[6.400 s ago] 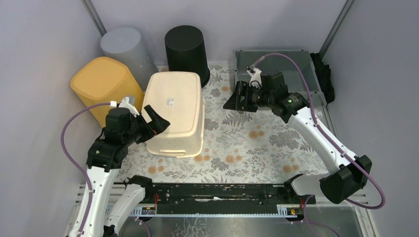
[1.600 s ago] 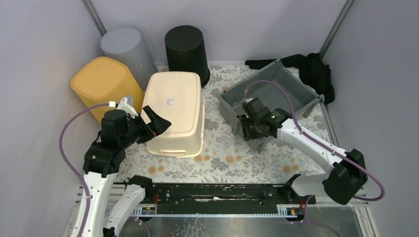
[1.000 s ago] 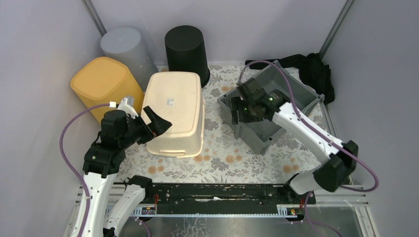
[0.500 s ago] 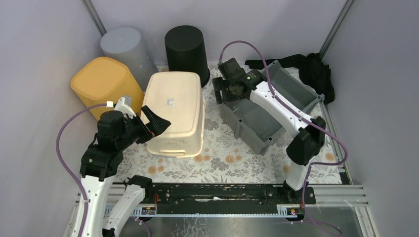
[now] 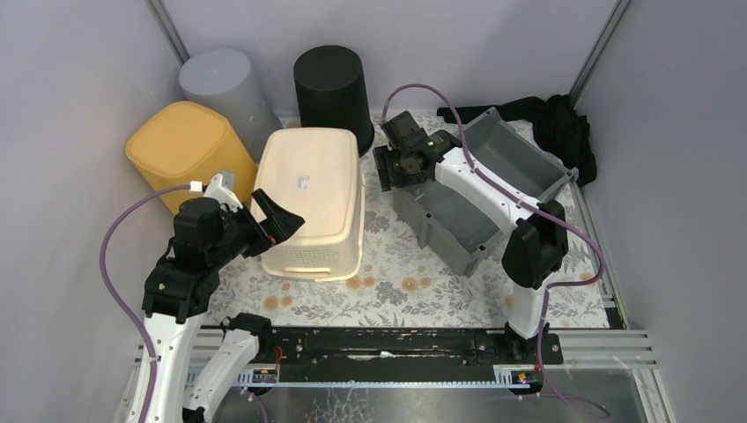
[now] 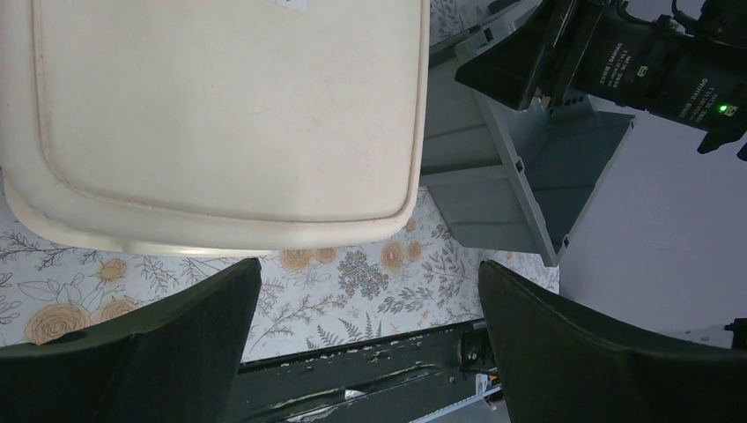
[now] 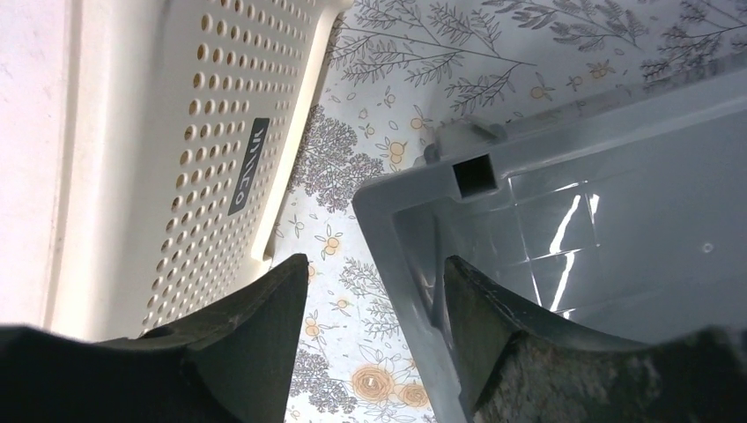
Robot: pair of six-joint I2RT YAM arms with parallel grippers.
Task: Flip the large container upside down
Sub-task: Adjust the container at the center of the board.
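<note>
The large container, a grey rectangular bin (image 5: 458, 211) (image 7: 608, 203) (image 6: 493, 176), sits slantwise on the flowered mat at centre right with its open side facing up. My right gripper (image 5: 388, 169) (image 7: 372, 264) is open and straddles the bin's left corner wall. One finger is inside against the wall, while the other is outside with mat showing between it and the wall. My left gripper (image 5: 260, 211) (image 6: 367, 269) is wide open and holds nothing. It hovers by the near left corner of an upturned cream basket (image 5: 313, 198) (image 6: 220, 106) (image 7: 159, 132).
A yellow bin (image 5: 181, 145), a grey round bin (image 5: 225, 84) and a black round bin (image 5: 333, 84) stand upside down at the back left. A black cloth (image 5: 555, 119) lies behind the grey bin. Walls close in on the left, back and right.
My right arm came down to the bin's left corner, and its jaws narrowed a little. The bin turned a lot and came forward. The left arm stayed put.
</note>
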